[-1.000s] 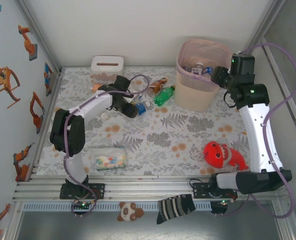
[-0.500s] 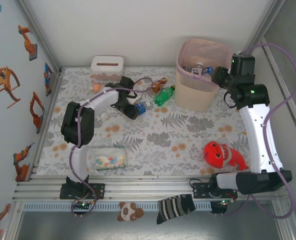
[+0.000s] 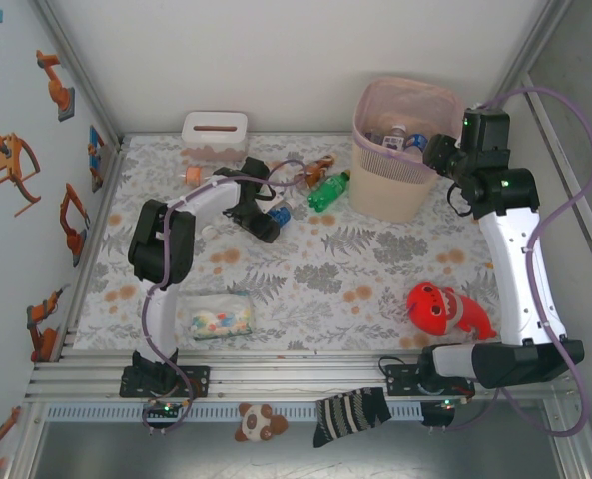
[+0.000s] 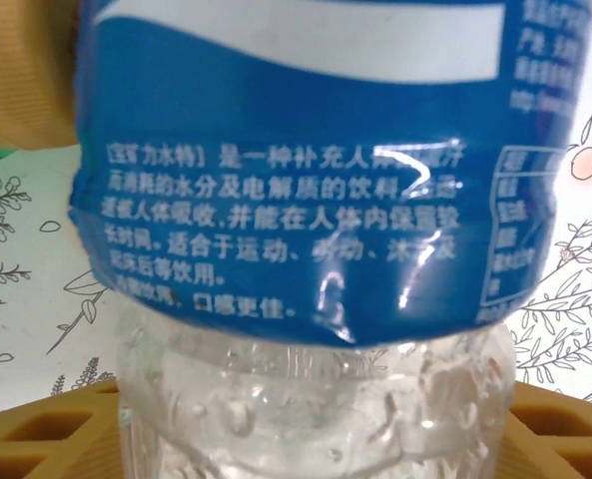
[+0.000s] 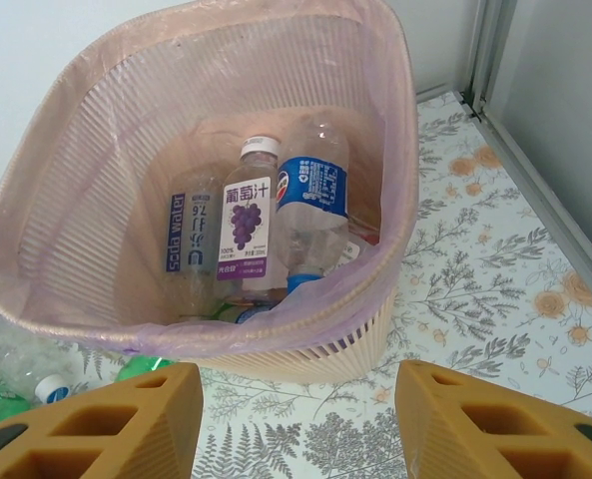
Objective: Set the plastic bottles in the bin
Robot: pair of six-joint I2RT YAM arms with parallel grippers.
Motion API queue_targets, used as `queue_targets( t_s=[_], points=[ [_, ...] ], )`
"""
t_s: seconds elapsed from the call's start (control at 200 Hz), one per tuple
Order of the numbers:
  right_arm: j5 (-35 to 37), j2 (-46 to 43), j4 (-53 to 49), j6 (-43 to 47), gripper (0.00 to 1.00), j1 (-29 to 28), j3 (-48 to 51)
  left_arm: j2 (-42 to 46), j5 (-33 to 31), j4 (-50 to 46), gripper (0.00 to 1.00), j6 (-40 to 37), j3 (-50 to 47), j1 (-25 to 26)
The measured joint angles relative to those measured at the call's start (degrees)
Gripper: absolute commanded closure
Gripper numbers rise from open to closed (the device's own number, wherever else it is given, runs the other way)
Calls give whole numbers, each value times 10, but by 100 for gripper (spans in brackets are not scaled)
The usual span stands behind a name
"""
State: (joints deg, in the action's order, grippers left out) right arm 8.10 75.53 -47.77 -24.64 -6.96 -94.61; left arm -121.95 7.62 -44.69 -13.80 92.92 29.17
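Blue-label bottle (image 4: 305, 200) sits between my left hand's (image 3: 271, 218) fingers, both touching its clear body just below the label. I read that as not yet a grip. It's low over the bench (image 3: 375, 259), left of the green bottle (image 3: 327, 192) and well short of the bin (image 3: 390, 190).

How I'd do the carry:
- Thin wet plastic will likely flex and slip, so squeeze only enough to hold.
- Lift straight up first. The green bottle and an orange bottle (image 3: 317, 166) lie on the way to the bin.
- Clear the rim with margin, since the bin is tall and probably light. A knock could tip it.
- Let go over the centre, not the near wall.
- My right hand (image 5: 297, 389) is wide and empty, just beside the bin's rim. Keep the arms apart there.

Bin has a pink liner (image 5: 66, 170). Inside are a grape-juice bottle (image 5: 246, 215), a soda bottle (image 5: 181, 235) and a blue-wrapped bottle (image 5: 312, 195), all leaning. There's more beneath them that I can't make out, and plenty of room is left.
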Motion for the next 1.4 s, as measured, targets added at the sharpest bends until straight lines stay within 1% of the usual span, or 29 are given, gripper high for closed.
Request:
queue_targets(
  t_s=[0.185,0.391,0.496,0.596,0.766,0.921,1.112,1.237,1.402],
  points=[
    [-5,-3,0,0,48,0,0,0,6,0,40,0,0,0],
    [-16,-10,0,-3,48,0,0,4,23,1,43,1,-4,0],
    [-33,-18,1,-2,47,0,2,24,37,2,44,5,-21,1],
    [-62,-32,6,-1,46,0,10,62,57,5,45,14,-42,1],
    [-136,-55,38,5,40,0,34,142,105,27,45,33,-60,1],
    [-227,-64,81,8,40,0,54,217,168,69,46,51,-83,1],
    [-373,-69,174,-3,39,0,92,276,259,130,47,75,-103,3],
    [-448,-71,245,-23,38,0,117,313,316,188,47,103,-119,12],
    [-515,-92,359,-43,30,-10,170,363,373,284,47,150,-132,38]
  ],
)
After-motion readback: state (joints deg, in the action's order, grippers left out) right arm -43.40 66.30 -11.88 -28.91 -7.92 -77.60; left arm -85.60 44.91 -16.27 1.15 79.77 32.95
